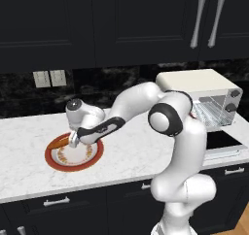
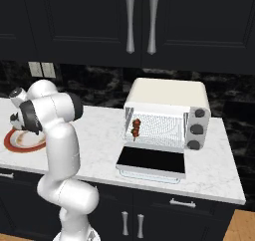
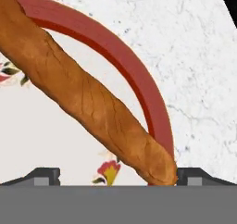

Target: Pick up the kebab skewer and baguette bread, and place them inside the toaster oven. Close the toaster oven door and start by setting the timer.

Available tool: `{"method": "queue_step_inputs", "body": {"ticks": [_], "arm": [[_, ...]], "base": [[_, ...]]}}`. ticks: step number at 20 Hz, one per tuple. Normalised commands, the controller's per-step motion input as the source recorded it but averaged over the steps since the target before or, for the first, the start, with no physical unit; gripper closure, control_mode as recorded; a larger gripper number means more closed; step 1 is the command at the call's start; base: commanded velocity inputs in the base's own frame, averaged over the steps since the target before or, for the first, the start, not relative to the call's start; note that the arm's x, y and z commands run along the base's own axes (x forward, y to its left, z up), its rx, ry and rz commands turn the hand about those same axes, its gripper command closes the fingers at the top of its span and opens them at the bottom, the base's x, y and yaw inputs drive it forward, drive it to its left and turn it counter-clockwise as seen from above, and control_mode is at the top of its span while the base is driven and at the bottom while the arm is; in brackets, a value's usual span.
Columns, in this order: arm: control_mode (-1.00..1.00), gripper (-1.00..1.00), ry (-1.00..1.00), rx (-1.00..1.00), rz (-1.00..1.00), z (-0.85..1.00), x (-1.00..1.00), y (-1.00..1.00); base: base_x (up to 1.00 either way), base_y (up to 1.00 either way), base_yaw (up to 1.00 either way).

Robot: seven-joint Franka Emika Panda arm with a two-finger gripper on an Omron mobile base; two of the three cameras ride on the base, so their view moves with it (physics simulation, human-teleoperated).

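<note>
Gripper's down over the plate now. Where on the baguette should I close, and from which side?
Grip the baguette bread mid-length, from straight above, fingers across its narrow width. It lies flat on the red-rimmed plate, and its ends taper. The open gripper sits near one tapered end, so probably shift along the loaf first.

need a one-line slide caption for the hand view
Open hand poised low over the baguette lying across a red-rimmed plate.

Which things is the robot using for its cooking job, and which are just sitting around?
For the job:
baguette, on the plate
skewer, already in the oven
toaster oven
oven door, folded down
gripper, open over the baguette

Just there:
plate
wall switches
cupboard handles
</note>
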Motion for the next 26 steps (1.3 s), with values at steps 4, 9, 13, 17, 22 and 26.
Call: {"method": "queue_step_inputs", "body": {"ticks": [4, 9, 13, 17, 22, 26], "arm": [[-1.0, -1.0, 0.04, -0.05, 0.01, -0.18, 0.21, 0.07], [-1.0, -1.0, 0.06, -0.01, 0.0, -0.2, 0.31, 0.01], [-1.0, -1.0, 0.07, 0.0, 0.01, -0.18, 0.36, 0.0], [-1.0, 1.0, 0.03, 0.0, 0.03, -0.25, 0.06, 0.0], [-1.0, 1.0, 0.0, 0.0, 0.04, -0.09, -0.22, -0.13], [-1.0, 1.0, 0.0, 0.0, 0.06, 0.0, -0.48, -0.2]], "base": [[0.0, 0.0, 0.0], [0.0, 0.0, 0.0], [0.0, 0.0, 0.0], [0.0, 0.0, 0.0], [0.0, 0.0, 0.0], [0.0, 0.0, 0.0]]}}
